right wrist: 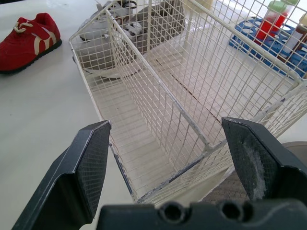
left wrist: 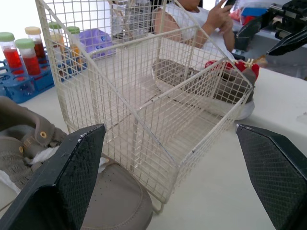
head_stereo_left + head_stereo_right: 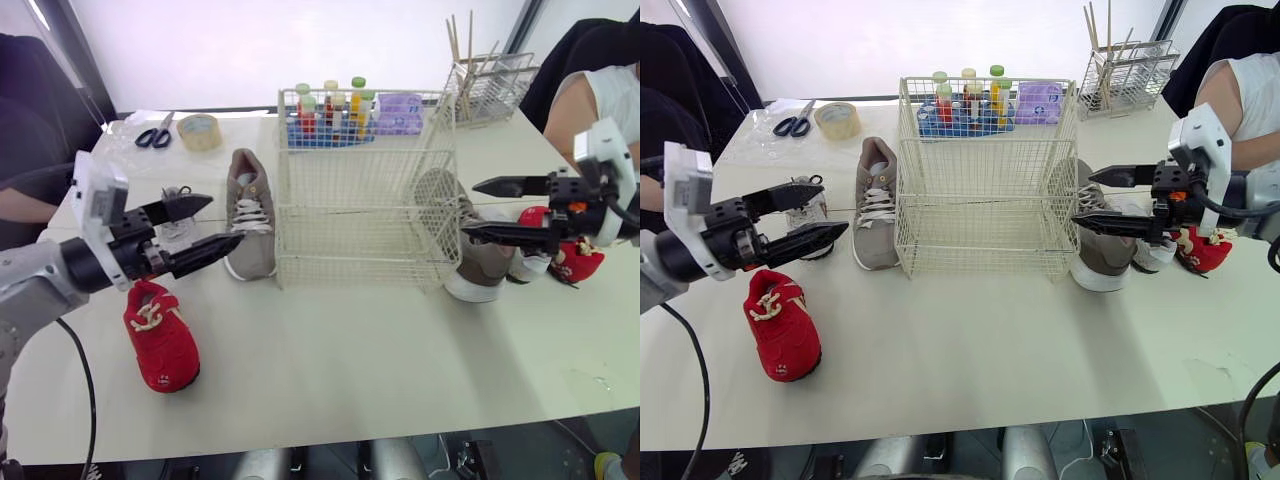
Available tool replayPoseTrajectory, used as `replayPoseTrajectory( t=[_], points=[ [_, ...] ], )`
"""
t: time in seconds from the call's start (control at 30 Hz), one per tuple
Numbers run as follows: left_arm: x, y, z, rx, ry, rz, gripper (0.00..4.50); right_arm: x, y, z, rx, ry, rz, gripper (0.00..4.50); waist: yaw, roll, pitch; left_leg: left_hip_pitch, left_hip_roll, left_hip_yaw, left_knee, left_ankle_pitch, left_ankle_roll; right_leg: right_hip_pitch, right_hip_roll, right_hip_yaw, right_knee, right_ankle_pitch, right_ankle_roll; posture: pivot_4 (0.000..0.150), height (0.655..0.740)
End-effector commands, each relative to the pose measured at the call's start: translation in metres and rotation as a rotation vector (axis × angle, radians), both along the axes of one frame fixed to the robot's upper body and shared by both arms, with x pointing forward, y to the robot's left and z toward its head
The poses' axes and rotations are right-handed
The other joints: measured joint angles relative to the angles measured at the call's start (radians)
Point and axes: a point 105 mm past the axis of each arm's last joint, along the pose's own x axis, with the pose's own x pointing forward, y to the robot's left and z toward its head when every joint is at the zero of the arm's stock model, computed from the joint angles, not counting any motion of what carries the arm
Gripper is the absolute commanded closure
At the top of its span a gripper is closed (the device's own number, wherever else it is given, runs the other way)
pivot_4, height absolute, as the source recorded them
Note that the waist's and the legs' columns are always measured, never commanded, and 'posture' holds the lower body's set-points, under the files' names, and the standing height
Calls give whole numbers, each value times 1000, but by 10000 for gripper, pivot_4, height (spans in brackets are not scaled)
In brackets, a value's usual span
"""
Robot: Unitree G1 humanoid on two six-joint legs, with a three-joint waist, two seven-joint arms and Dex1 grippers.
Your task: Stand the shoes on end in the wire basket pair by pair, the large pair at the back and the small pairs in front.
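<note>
Nearest the front edge of the table (image 3: 400,380), on the left, a small red shoe (image 3: 160,345) lies flat on its sole; by my reading the task has not begun. Just behind it the left gripper (image 3: 222,220) hangs with its fingers spread wide and empty, over a small pale shoe (image 3: 808,214). Level with it on the other side, the right gripper (image 3: 472,208) is likewise spread and holds nothing. Between them the wire basket (image 3: 360,180) stands at mid-table, bare inside. One large grey-brown shoe (image 3: 250,210) lies just beside its left wall and its mate (image 3: 482,265) lies by the right wall, with a second pale shoe (image 3: 528,265) and a second red shoe (image 3: 578,262) just beyond. All six are left to be stood on end, probably the large pair first. The basket is a cream grid of thin wire, open-topped, with a rail halfway up. Farther back sit a rack of tubes (image 3: 325,125), scissors (image 3: 153,135) and a roll of tape (image 3: 200,131).
</note>
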Motion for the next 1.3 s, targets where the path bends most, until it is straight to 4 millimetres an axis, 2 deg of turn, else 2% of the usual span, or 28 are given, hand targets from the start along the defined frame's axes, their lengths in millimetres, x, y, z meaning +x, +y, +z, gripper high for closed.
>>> replayPoseTrajectory(
  t=[0.03,0.53,0.93,1.0,1.1,1.3],
  points=[
    [-5,-1,10,2,-53,-9,0,-6,-4,13,-20,-58,-16,5060,0,0,0,0,0,0,0,0,0,0,0,0,0,0,0,1500,7400],
    [-1,-8,16,-9,-61,-38,0,-11,-5,10,-7,-56,-42,5060,0,0,0,0,0,0,0,0,0,0,0,0,0,0,0,1500,7400],
    [4,-14,21,-3,-69,-56,0,-7,-11,6,11,-78,-116,5060,0,0,0,0,0,0,0,0,0,0,0,0,0,1,1,1500,7400],
    [5,-16,23,-6,-70,-71,0,-7,-14,7,7,-89,-147,5060,0,0,0,0,0,0,0,0,0,0,0,0,1,1,1,1500,7400],
    [9,-24,26,-11,-76,-128,0,-3,-30,7,12,-105,-296,5060,4,0,0,0,0,0,1,0,0,0,0,0,1,1,1,1500,7400],
    [18,-41,26,-20,-77,-233,0,-4,-50,0,50,-99,-542,5060,2,0,0,0,0,0,2,1,-1,1,0,0,1,1,2,1500,7400]
  ],
)
